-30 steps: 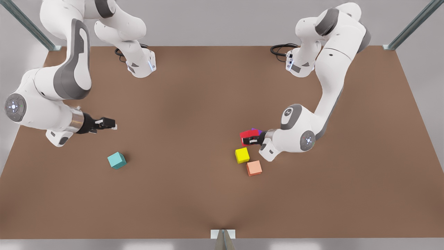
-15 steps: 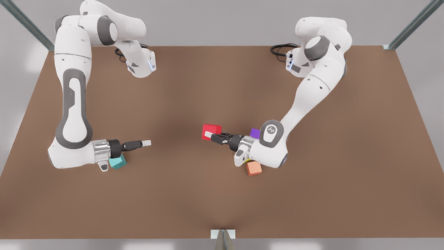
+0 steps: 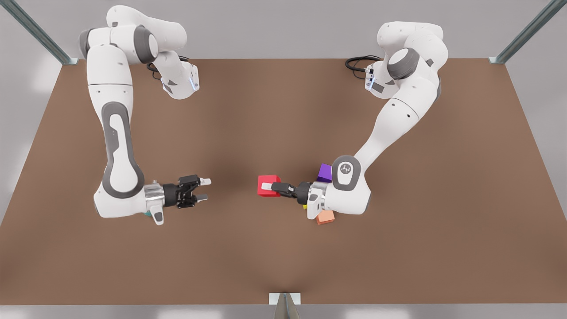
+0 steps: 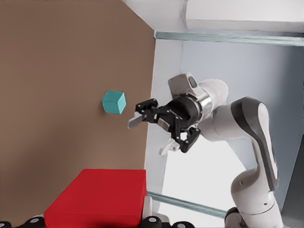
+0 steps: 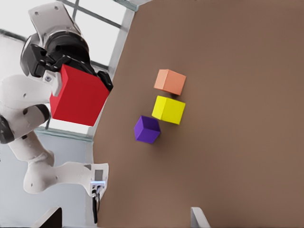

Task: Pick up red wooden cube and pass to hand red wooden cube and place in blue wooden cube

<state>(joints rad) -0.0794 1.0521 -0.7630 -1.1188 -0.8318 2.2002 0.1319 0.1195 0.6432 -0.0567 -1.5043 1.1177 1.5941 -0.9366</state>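
**Now the handover lines up: the receiving end effector has turned to face the cube**

Now you have the red wooden cube [image 3: 268, 180] pinched in the left end effector [image 3: 266, 186]. It is held off the desk [image 3: 283, 110] over its middle, about where it hung half a second ago. The purple cube [image 3: 324, 173] and the salmon cube [image 3: 326, 217] sit behind that arm's wrist, out of the way.

What has changed is on the other side. The right end effector [image 3: 204, 189] has moved in from the desk's edge on the front view's left and rolled its wrist. Its fingers now stand spread and point straight at the cube. There is a clear gap between the two, so no pass has happened yet.

The blue wooden cube [image 4: 113, 102] rests on the desk near that same edge, and in the front view the right arm's wrist now covers it.

You are probably in the closing approach: bring the spread fingers around the cube's free faces before the left one lets go.
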